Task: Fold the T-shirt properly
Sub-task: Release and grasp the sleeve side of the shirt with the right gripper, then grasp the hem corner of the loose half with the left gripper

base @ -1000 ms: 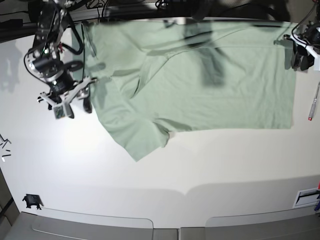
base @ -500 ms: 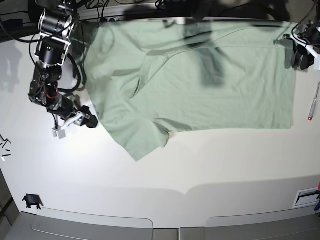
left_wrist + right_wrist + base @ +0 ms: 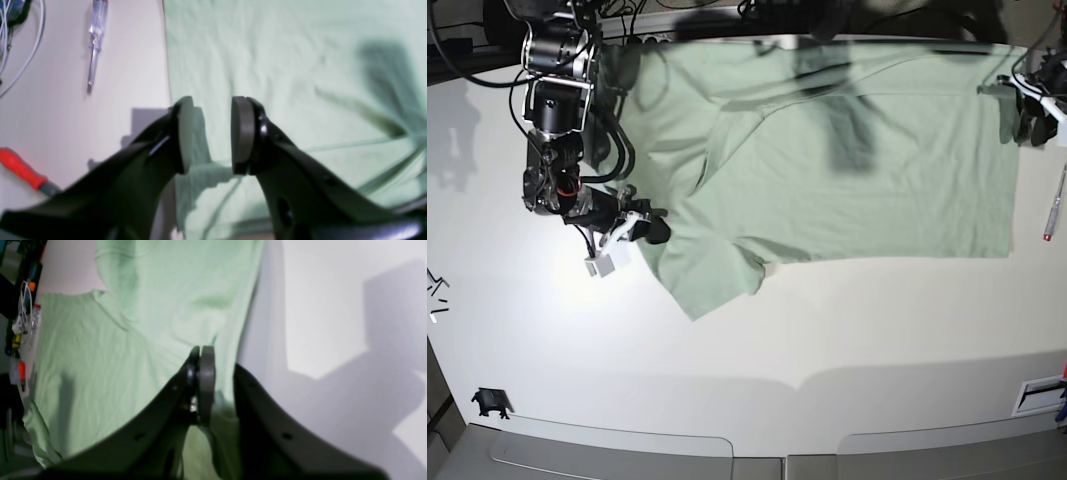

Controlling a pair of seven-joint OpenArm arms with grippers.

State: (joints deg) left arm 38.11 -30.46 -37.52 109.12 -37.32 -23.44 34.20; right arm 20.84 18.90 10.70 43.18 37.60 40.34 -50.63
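The pale mint-green T-shirt [image 3: 897,200] lies spread over the far half of the white table [image 3: 827,330], one sleeve pointing toward the front left. My right gripper [image 3: 653,233] lies low at the shirt's left edge beside that sleeve. In the right wrist view its pads [image 3: 206,383] are pressed together at the cloth's [image 3: 116,356] edge, which seems pinched. My left gripper [image 3: 1032,120] hovers at the shirt's far right corner. In the left wrist view it [image 3: 211,136] is open and empty over the cloth's [image 3: 283,66] edge.
A clear-handled screwdriver [image 3: 95,43] and a red-handled tool [image 3: 20,168] lie on the table right of the shirt; the screwdriver also shows in the base view [image 3: 1054,205]. Cables [image 3: 20,40] lie nearby. A small black object [image 3: 490,402] sits front left, a white box [image 3: 1039,395] front right.
My right gripper was open left of the shirt, then turned, shut and moved right to the shirt's edge. The shirt's left edge has shifted right. The left arm has stayed still.
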